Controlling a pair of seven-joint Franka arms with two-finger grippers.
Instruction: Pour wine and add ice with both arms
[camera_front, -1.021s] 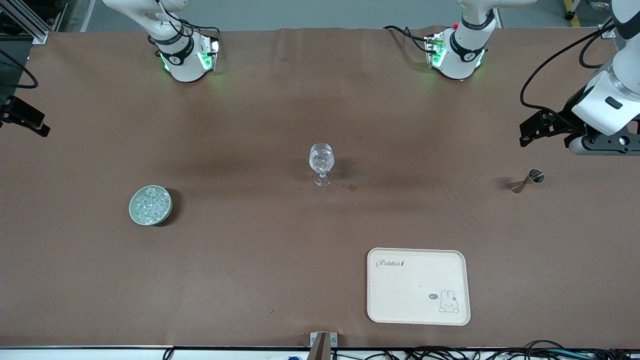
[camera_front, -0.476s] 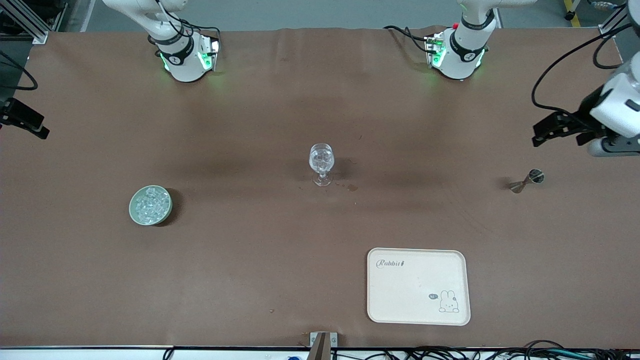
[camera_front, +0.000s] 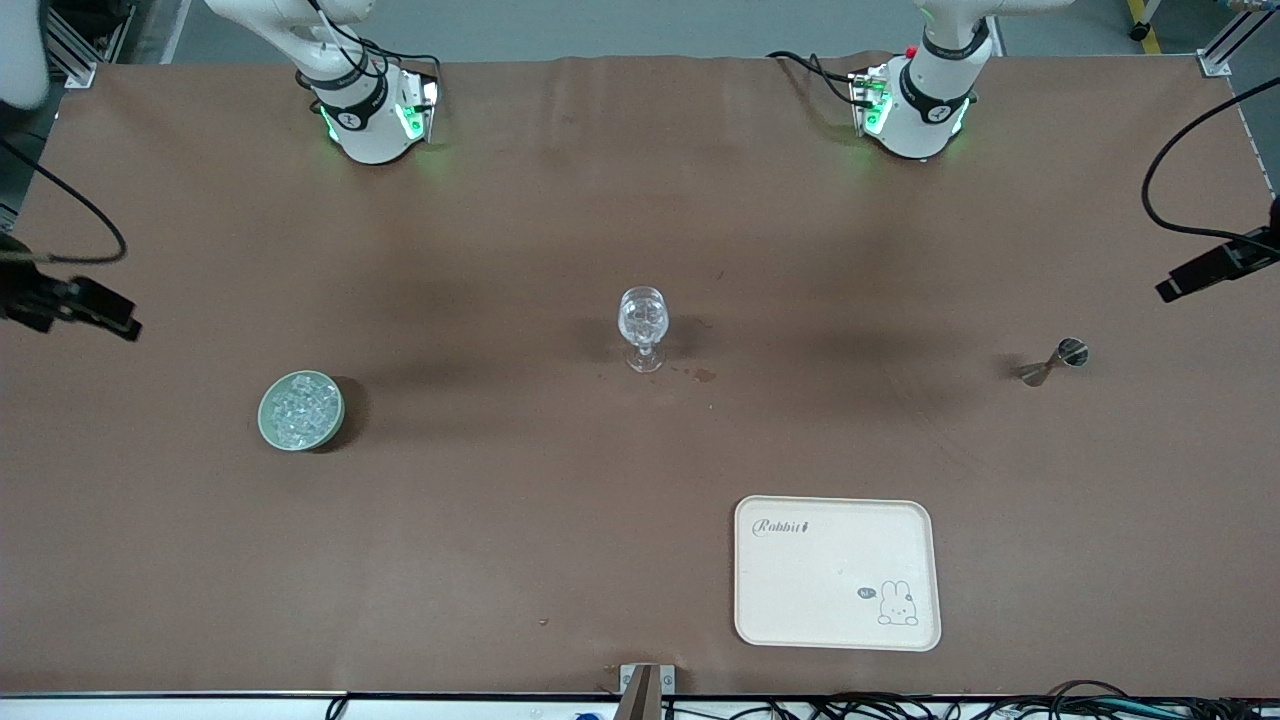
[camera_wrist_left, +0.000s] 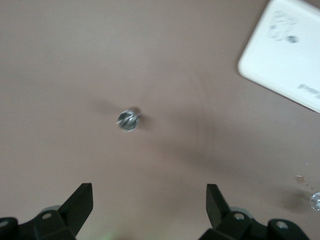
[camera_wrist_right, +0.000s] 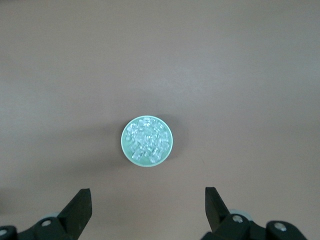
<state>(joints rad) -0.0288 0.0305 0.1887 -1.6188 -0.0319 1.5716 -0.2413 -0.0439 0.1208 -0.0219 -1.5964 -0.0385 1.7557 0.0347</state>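
A clear stemmed glass (camera_front: 641, 325) stands upright mid-table with glinting clear contents. The ice (camera_front: 300, 408) fills a pale green bowl (camera_front: 268, 425) toward the right arm's end of the table. In the right wrist view the ice (camera_wrist_right: 147, 140) lies below my open, empty right gripper (camera_wrist_right: 147, 207). My left gripper (camera_wrist_left: 149, 207) is open and empty, high over the table near a small metal jigger (camera_wrist_left: 129, 120). In the front view only black parts of each hand show at the edges, the left arm's (camera_front: 1215, 268) and the right arm's (camera_front: 75, 305).
The metal jigger (camera_front: 1055, 360) stands upright toward the left arm's end. A cream tray (camera_front: 837, 572) with a rabbit drawing sits nearer the front camera and also shows in the left wrist view (camera_wrist_left: 287, 55). Small dark spots (camera_front: 700, 375) mark the cloth beside the glass.
The left arm has swung outward past the table's end and mostly left the front view. The right arm's hand has moved down and inward toward the bowl's end.
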